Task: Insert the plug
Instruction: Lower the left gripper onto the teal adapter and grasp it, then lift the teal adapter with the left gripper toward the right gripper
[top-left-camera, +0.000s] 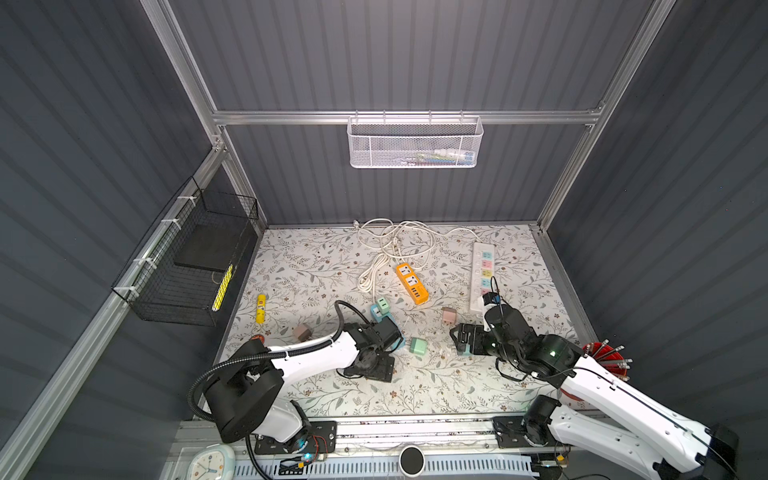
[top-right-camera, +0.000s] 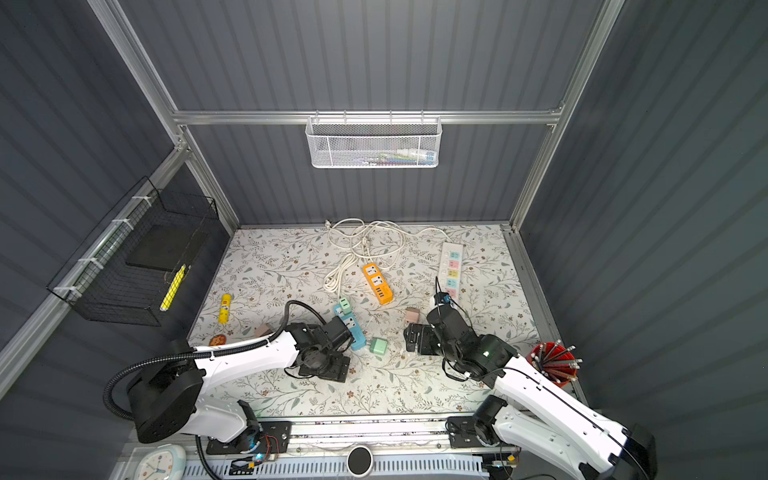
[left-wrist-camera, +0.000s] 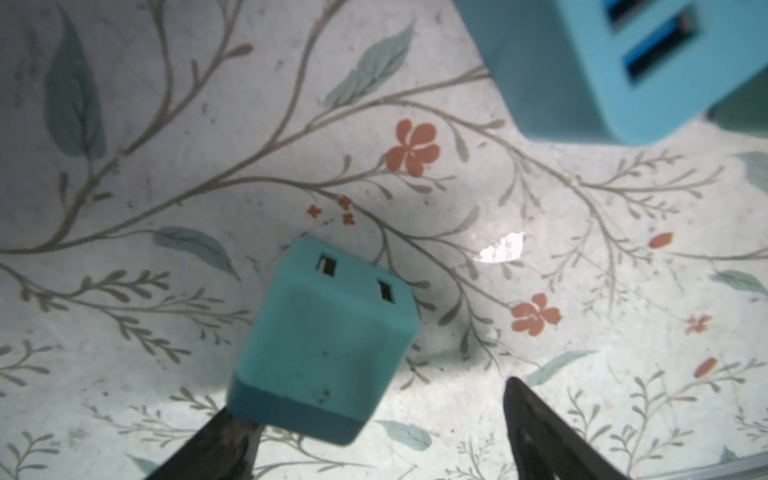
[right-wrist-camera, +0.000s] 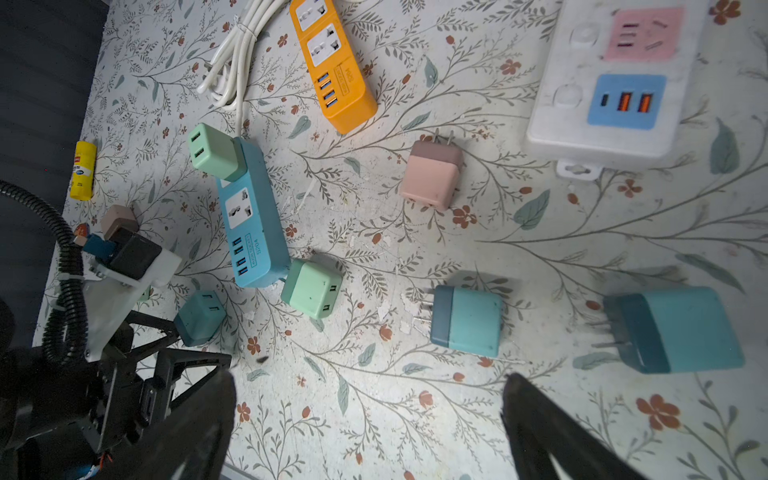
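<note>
**Teal plug between spread jaws, just beside the blue strip**

The teal plug (left-wrist-camera: 324, 349) lies tilted between the fingers of the left gripper (left-wrist-camera: 374, 399). Its face with the two USB slots is turned away from the wrist, and its darker band, which I read as the prong end, points toward it. The prongs themselves are hidden. Bracketing the flat sides looks like a sensible way to take it. With the prong end toward the palm, though, I judge the plug would need turning before it could meet a socket.

One finger (left-wrist-camera: 216, 444) touches the dark band at a corner. The opposite finger (left-wrist-camera: 548, 432) stands clear with bare mat between, so the jaws are spread and nothing is pinched yet. I cannot tell whether the plug rests fully on the floral mat (left-wrist-camera: 166, 124).

Just beside it is the end of the blue power strip (right-wrist-camera: 253, 216), the likely target. A green plug (right-wrist-camera: 212, 151) fills its far socket, and the socket next to that is free. A paler green plug (right-wrist-camera: 311, 289) sits at the strip's USB end, touching it or nearly so.

The right gripper (right-wrist-camera: 370, 378) hovers well apart from all this — jaws at full spread, holding and touching nothing. Another teal plug (right-wrist-camera: 467, 320) lies on the mat ahead of it.
</note>
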